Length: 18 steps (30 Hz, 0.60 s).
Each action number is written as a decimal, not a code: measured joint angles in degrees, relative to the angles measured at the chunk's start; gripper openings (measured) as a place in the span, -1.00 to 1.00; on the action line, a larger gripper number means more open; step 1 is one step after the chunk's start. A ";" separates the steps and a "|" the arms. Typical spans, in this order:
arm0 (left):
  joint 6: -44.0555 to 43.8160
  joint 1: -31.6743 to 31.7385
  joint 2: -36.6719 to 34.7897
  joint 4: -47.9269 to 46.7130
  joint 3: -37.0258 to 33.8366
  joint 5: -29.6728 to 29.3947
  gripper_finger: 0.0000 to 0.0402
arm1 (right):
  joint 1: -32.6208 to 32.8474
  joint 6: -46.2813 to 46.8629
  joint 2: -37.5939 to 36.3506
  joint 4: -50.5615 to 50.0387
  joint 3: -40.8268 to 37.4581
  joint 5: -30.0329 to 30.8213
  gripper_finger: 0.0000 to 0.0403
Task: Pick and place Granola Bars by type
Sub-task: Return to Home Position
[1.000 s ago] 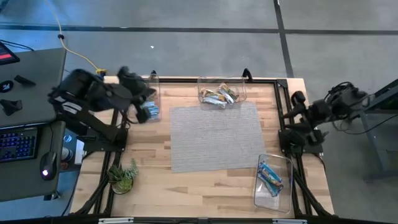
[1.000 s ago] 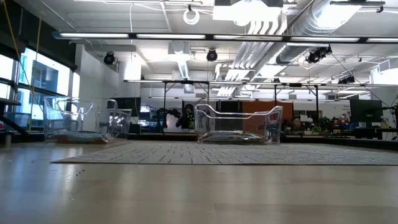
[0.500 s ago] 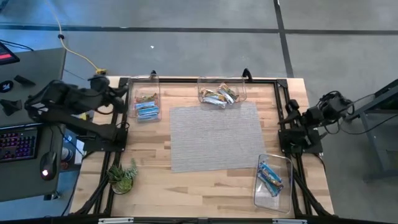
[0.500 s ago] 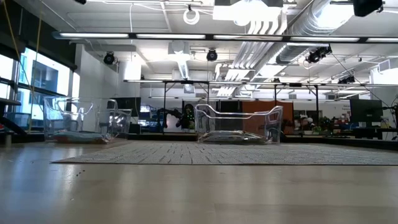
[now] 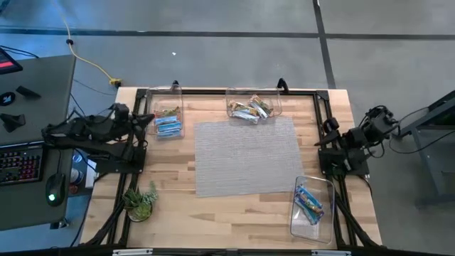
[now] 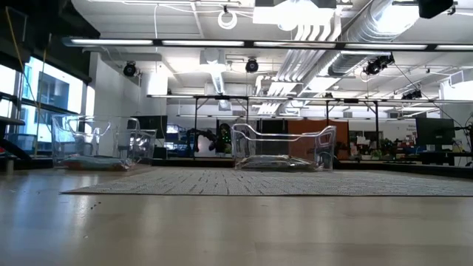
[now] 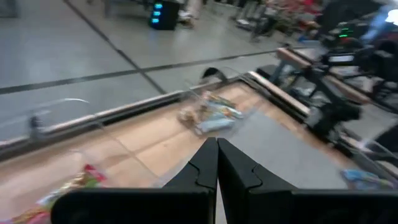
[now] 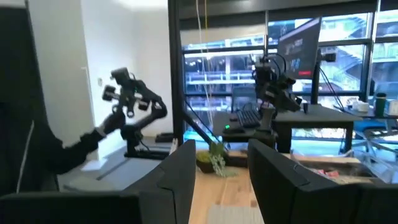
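The Granola Bars lie in three clear bins. Blue and tan ones fill the far-left bin (image 5: 165, 114). White and tan ones lie in the far-middle bin (image 5: 254, 105) (image 7: 208, 115). Blue ones lie in the near-right bin (image 5: 313, 206). My left gripper (image 5: 147, 121) (image 7: 217, 162) is shut and holds nothing; it is drawn back at the table's left edge beside the far-left bin. At the right edge my right gripper (image 5: 322, 142) (image 8: 217, 168) is open with nothing between its fingers, and it points level across the table.
A grey mat (image 5: 247, 156) (image 6: 273, 181) covers the table's middle and is bare. A small green plant (image 5: 140, 203) (image 8: 214, 158) stands near the left front corner. Black frame rails run along both side edges. A desk with a keyboard (image 5: 21, 160) stands left of the table.
My left arm has drawn back from above the far-left bin toward the table's left edge, sinking and folding in low, with its gripper shut throughout. My right arm has sunk a little at the right edge. The bars and bins have not moved.
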 joint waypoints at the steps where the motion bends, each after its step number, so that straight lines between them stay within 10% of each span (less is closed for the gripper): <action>1: 0.80 0.00 -0.99 1.85 -1.65 0.84 -1.00 | 0.00 -0.23 0.00 0.41 -0.69 0.06 -0.36; 18: 19.29 0.01 -10.44 23.15 -20.78 12.19 -1.00 | -0.02 -1.85 -0.06 12.92 -10.75 1.77 -0.36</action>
